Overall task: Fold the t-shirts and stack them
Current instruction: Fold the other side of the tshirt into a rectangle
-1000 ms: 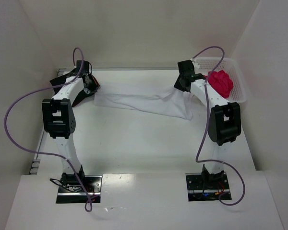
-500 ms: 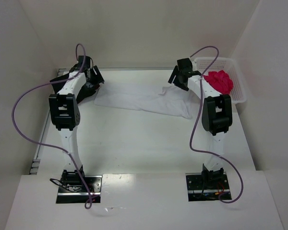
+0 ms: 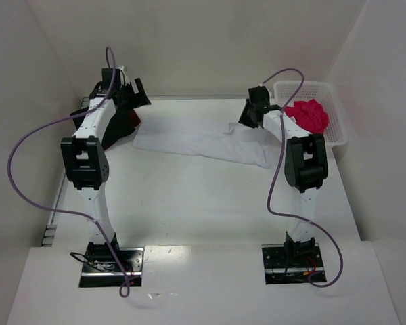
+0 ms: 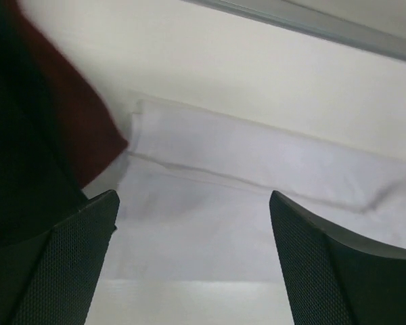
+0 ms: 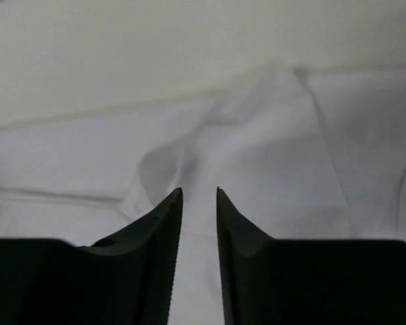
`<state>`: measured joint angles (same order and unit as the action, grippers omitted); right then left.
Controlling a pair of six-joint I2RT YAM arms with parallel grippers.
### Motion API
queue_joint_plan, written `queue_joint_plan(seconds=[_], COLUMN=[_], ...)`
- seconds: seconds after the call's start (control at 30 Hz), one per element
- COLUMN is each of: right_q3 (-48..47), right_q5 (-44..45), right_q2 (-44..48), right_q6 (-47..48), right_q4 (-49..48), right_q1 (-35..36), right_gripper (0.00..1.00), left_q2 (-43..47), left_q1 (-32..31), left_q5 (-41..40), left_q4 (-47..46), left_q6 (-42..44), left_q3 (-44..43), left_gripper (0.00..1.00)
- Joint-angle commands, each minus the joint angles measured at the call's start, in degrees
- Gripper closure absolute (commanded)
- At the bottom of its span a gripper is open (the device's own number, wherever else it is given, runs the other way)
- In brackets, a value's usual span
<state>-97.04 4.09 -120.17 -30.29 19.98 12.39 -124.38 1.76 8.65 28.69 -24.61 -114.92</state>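
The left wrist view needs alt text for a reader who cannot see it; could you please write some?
An open left hand, its dark fingers spread wide, hangs over a folded white t-shirt lying flat on the table. A dark red t-shirt and black cloth lie at the left.

A white desk (image 3: 189,196) fills the scene, enclosed by plain off-white walls (image 3: 203,40) at far, left and right. Lighting is even and soft, with faint shadows.

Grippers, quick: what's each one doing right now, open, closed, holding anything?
Left gripper: open wide, empty, above the white t-shirt.
Right gripper: nearly closed, only a narrow gap, nothing held; white t-shirt lies beneath it.
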Motion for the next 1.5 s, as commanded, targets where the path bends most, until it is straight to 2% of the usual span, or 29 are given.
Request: queue_joint_plan(seconds=[0.0,0.03,0.13,0.37,0.43,0.7,0.83,0.93,1.07,1.13,1.2,1.23,1.3,1.43,1.47], right_q3=[7.02,8.70,10.35,5.53,-0.27,-17.54,-25.34,-31.10,-36.78,-39.21,-39.72,-39.72,-37.61,-30.63,-29.38], right_q5=[-0.84,-0.84,-0.84,-0.84,-0.84,-0.84,-0.31,-1.01,-1.71,-3.08,-5.35,-7.16,-8.67,-12.02,-12.80], right_q2=[4.76,4.77,4.14,-0.99,-5.44,-18.16,-21.08,-22.39,-21.09,-19.20,-17.34,-15.30,-11.40,-3.88,-3.78], right_q6=[0.67,1.19,1.19,2.25,2.25,2.78,2.78,2.78,2.25,2.25,2.25,2.25,2.25,2.78,2.78], right_q4=[-1.05,-1.50,-1.96,-3.81,-2.50,2.49,3.64,4.71,6.56,7.70,7.72,8.18,8.63,8.76,8.74], right_q1=[3.12,3.58,4.05,4.05,4.05,4.05,4.05,2.73,1.59,0.80,-0.71,-1.74,-2.79,-6.05,-6.09], right_gripper=[0.73,0.77,0.78,0.76,0.74,0.74,0.73,0.69,0.56,0.40,0.32,0.23,0.11,0.00,0.00], left_q2=[5.46,5.31,3.63,0.63,-0.85,-3.06,-3.06,-3.67,-5.16,-7.13,-8.64,-10.68,-11.29,-13.16,-13.18], left_q1=[0.26,0.26,0.26,-0.88,-0.88,-1.41,-1.41,-1.41,-2.93,-4.30,-4.32,-4.95,-5.01,-6.23,-6.26], left_q5=[15.14,18.96,22.51,21.32,19.84,16.35,15.47,15.96,14.27,11.81,10.49,9.47,8.83,7.35,7.30], left_q4=[-6.76,-7.15,-7.15,-5.55,-4.54,-0.08,0.93,1.59,3.78,4.54,4.54,4.54,4.94,5.06,5.06], left_q6=[10.57,14.05,18.46,28.56,30.92,32.95,32.96,35.21,42.82,48.73,51.53,52.94,54.26,56.33,56.35], left_q3=[3.91,4.50,4.97,6.11,6.11,2.77,1.37,0.83,-1.01,-2.35,-3.58,-4.60,-5.24,-5.93,-5.93], left_gripper=[0.01,0.01,0.01,0.01,0.01,0.01,0.01,0.01,0.01,0.01,0.01,0.01,0.01,0.01,0.01])
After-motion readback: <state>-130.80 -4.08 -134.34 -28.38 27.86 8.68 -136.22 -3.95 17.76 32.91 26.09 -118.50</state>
